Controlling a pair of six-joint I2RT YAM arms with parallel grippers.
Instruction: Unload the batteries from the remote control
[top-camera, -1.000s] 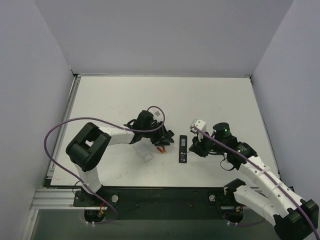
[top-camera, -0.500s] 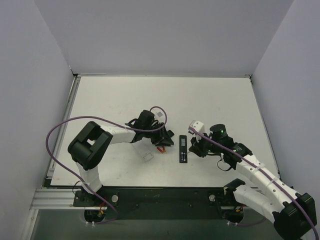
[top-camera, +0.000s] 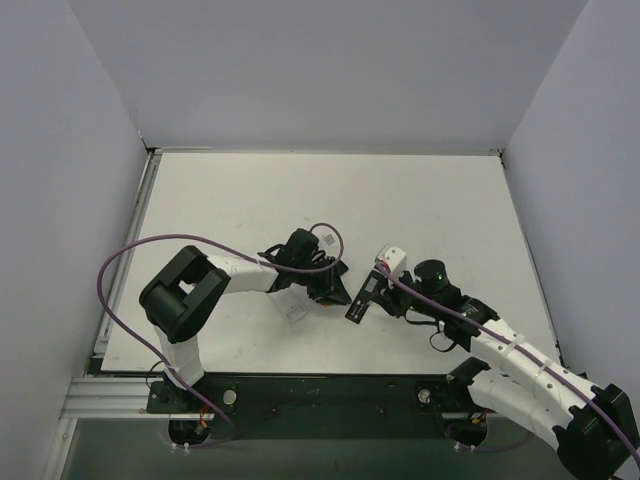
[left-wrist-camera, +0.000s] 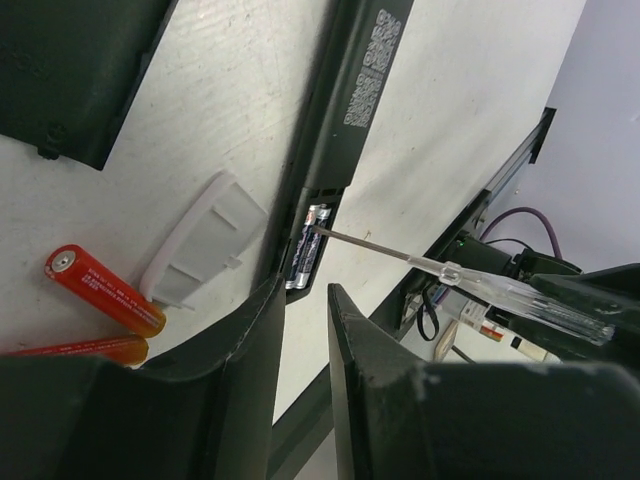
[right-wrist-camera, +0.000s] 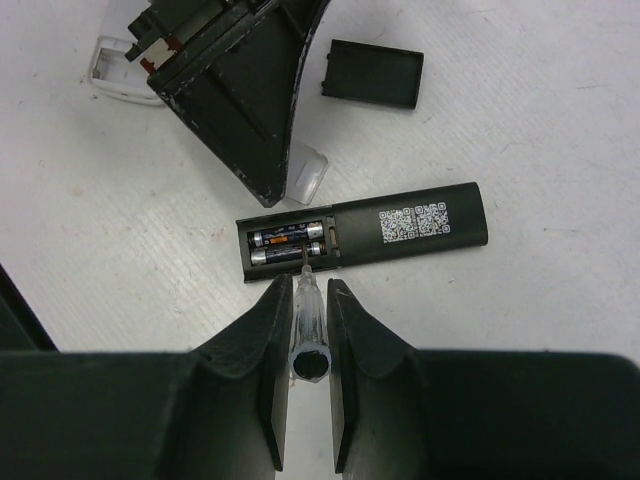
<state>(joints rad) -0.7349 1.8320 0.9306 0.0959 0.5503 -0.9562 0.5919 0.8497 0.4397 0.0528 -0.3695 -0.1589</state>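
The remote control (right-wrist-camera: 400, 232) lies face down, its battery bay open with two dark cells (right-wrist-camera: 290, 242) inside; it also shows in the top view (top-camera: 360, 298) and in the left wrist view (left-wrist-camera: 345, 110). My right gripper (right-wrist-camera: 305, 285) (top-camera: 384, 299) is shut on a clear-handled screwdriver (right-wrist-camera: 307, 322), whose tip sits in the bay beside the cells. Two reddish-orange batteries (left-wrist-camera: 102, 291) lie loose on the table. My left gripper (left-wrist-camera: 305, 297) (top-camera: 337, 288) is nearly closed and empty, its tips at the remote's bay end.
The small black cover (right-wrist-camera: 372, 74) lies beyond the remote, also in the left wrist view (left-wrist-camera: 80, 70). A whitish plastic strip (left-wrist-camera: 205, 238) lies between the loose batteries and the remote. The table's near edge is some way nearer to me than the grippers.
The remote has turned from straight to slanted. My right gripper came down a little and brought the screwdriver tip into the bay. My left gripper moved a little toward the table's near edge.
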